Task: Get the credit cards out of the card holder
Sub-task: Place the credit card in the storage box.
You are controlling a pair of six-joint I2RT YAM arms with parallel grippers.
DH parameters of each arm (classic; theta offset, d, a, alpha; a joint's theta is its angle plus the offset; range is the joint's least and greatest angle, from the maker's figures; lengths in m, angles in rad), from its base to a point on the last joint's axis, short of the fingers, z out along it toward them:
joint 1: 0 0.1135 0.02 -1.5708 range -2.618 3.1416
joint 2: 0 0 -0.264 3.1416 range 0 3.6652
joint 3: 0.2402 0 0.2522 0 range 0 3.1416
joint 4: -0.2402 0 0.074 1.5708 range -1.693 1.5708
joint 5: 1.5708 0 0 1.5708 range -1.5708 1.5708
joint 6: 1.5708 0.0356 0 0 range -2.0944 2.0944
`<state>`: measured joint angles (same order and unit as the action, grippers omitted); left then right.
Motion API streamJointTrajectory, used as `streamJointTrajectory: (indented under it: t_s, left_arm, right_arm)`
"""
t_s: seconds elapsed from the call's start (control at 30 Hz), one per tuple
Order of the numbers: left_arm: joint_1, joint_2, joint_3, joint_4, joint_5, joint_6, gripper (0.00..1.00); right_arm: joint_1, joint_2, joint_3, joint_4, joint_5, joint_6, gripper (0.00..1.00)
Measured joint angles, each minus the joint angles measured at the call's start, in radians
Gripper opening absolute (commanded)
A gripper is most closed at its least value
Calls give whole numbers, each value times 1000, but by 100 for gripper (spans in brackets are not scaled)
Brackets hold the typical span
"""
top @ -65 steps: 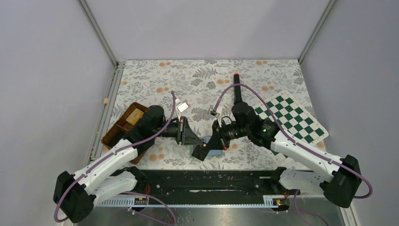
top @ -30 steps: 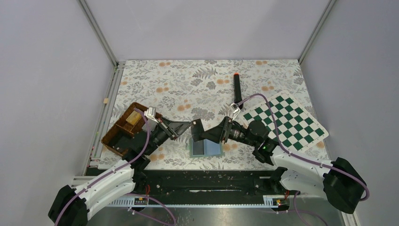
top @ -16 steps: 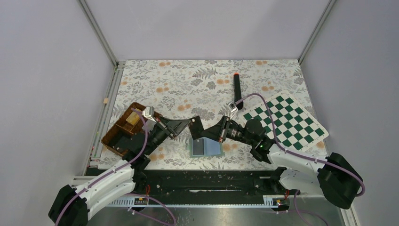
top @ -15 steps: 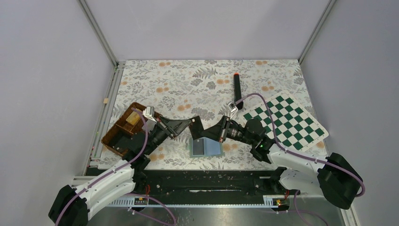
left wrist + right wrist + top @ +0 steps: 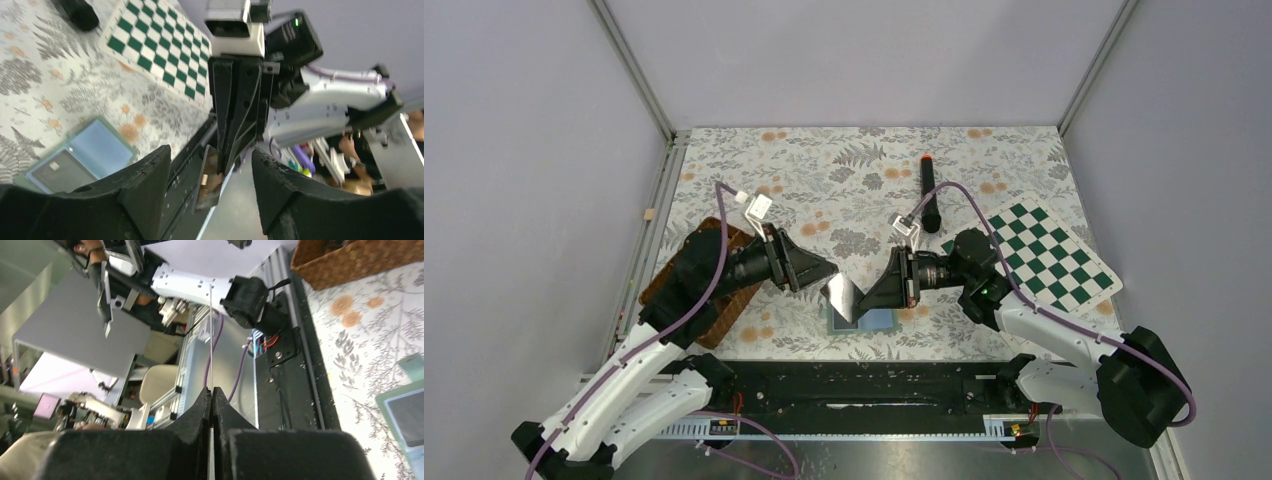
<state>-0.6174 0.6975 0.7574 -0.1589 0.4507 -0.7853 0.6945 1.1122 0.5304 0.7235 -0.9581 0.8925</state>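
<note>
Top external view: the right gripper (image 5: pixel 859 301) is clamped shut on a silvery card (image 5: pixel 839 293), holding it tilted in the air high above the card holder (image 5: pixel 880 322). The holder lies opened flat on the floral table (image 5: pixel 824 160) near its front edge, between the two arms. The left gripper (image 5: pixel 826 269) hovers just beside the card with its jaws spread wide and nothing in them. In the left wrist view, the card sits with its face at a slant in the gap between the spread left fingers (image 5: pixel 150 175), apart from both. The holder shows a light blue panel, and a dark card (image 5: pixel 57 172) lies on the panel next to it. A wicker tray (image 5: pixel 716 310) lies under the left arm and a chessboard (image 5: pixel 1049 250) to the right.
</note>
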Motion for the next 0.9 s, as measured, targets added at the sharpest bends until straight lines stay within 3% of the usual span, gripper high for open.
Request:
streamJointTrajectory:
  t_s: [0.23,0.4,0.53,0.57,0.63,0.77,0.9]
  left_arm:
    - [0,85,45,-160,222,104,37]
    - [0,94,46,-207,290,124,20]
    - [0,95,46,-206,321,127,0]
    - [0,95,46,-204,329,126,0]
    - [0,97,46,-193,345,117,0]
    - [1,95,45,-175,334,105,0]
    - [42,86,37,-166,286,81,0]
  right_arm:
    - [-1,21,11,23,-138,1,0]
    - [-1,22,11,24,-163,1,0]
    - [-1,22,11,24,-169,1,3]
    - [-1,22,11,23,-170,1,5]
    - [-1,22,11,22,-171,1,21]
    - [-2,22,11,22,-160,7,69]
    - [-2,-17,2,-3,-79,-3,79]
